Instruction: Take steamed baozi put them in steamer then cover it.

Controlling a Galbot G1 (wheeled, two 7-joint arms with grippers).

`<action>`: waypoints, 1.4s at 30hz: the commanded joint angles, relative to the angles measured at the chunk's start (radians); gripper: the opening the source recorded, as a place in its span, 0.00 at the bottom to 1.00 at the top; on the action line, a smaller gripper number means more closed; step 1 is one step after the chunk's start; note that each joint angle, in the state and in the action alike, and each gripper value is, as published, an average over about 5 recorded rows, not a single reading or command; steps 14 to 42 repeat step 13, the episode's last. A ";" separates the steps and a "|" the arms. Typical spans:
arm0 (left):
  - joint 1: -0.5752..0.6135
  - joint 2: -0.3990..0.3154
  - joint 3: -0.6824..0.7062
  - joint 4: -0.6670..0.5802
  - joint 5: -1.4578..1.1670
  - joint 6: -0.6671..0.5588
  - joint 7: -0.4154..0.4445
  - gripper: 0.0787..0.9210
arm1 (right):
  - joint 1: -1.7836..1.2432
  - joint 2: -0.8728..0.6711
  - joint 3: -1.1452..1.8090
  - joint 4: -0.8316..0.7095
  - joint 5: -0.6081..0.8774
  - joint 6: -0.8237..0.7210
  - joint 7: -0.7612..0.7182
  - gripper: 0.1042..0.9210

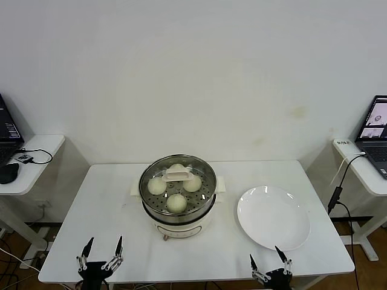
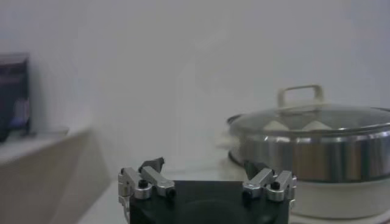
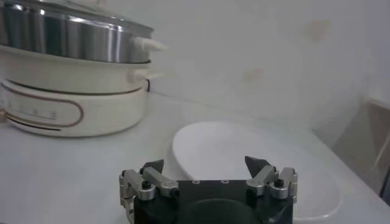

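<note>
Head view showed the steamer (image 1: 178, 194) sitting mid-table, ahead of both sets of fingers, with four steamed baozi (image 1: 176, 202) resting on its perforated tray under a clear glass lid (image 1: 178, 175) whose pale handle stood over the middle. From where I stood, the left gripper (image 1: 103, 249) was raised at the near edge of the white table (image 1: 109, 205), its two fingers spread wide and holding nothing; the steamer lay forward of them and off toward the other arm. The right gripper (image 1: 271, 258) was moving at the same near edge, fingers likewise parted and empty, with the white plate (image 1: 273, 217) just beyond its fingertips and bare. Right wrist view put the plate directly past the fingers, the steamer's white base (image 3: 67, 100) farther off to one side.
</note>
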 commanded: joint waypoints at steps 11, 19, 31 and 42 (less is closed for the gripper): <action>0.077 -0.004 0.026 0.033 -0.066 -0.047 0.032 0.88 | -0.033 -0.004 -0.063 0.035 -0.010 -0.017 0.031 0.88; 0.076 -0.003 0.028 0.035 -0.063 -0.047 0.031 0.88 | -0.033 -0.004 -0.064 0.033 -0.013 -0.016 0.031 0.88; 0.076 -0.003 0.028 0.035 -0.063 -0.047 0.031 0.88 | -0.033 -0.004 -0.064 0.033 -0.013 -0.016 0.031 0.88; 0.076 -0.003 0.028 0.035 -0.063 -0.047 0.031 0.88 | -0.033 -0.004 -0.064 0.033 -0.013 -0.016 0.031 0.88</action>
